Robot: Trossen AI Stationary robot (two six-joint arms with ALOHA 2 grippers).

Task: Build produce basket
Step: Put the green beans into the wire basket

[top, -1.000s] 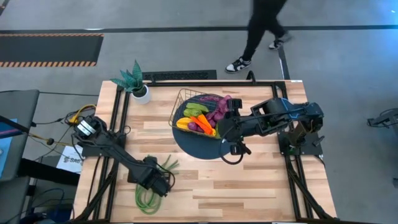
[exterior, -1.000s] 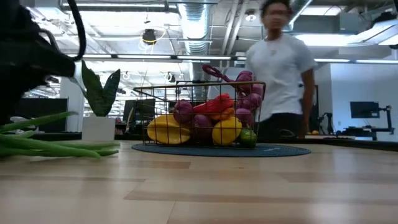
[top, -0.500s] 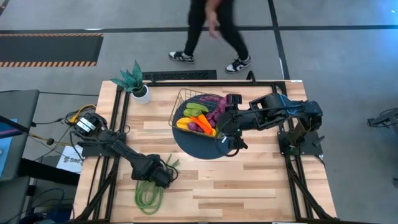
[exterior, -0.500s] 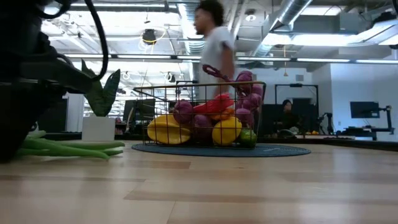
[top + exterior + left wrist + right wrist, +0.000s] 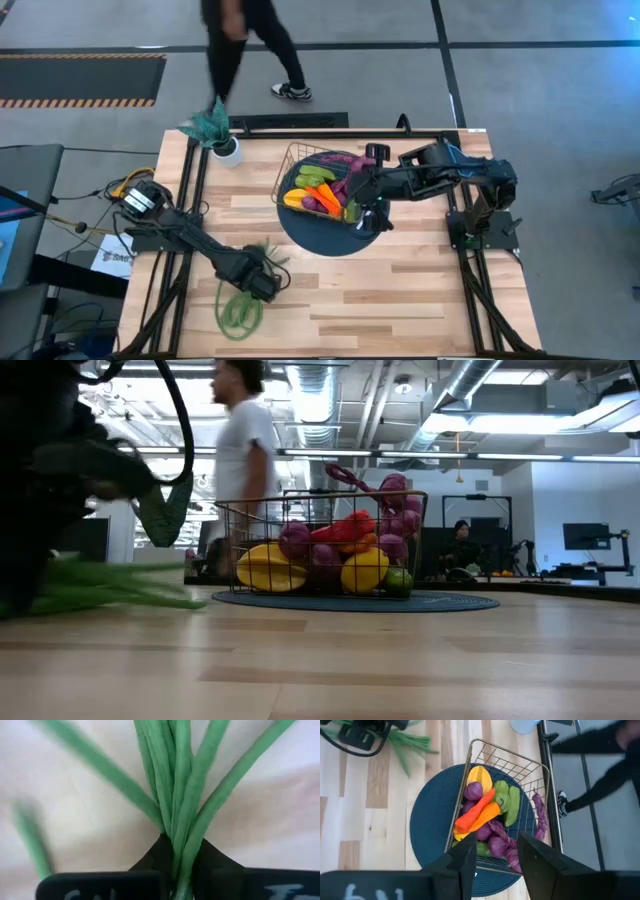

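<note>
The beans (image 5: 182, 805) are pinched in the left gripper (image 5: 262, 285) near the table's front left, ready for carrying to the basket (image 5: 300, 160). The right gripper (image 5: 494, 857) is held parted above the basket, empty.

One camera looks straight down on the whole table (image 5: 400, 290). One sits low at the table's edge and looks across it. The left wrist camera is very close to the green beans (image 5: 180, 805). The right wrist camera looks down from above the basket (image 5: 530, 775). All views but the left wrist show the basket.
</note>
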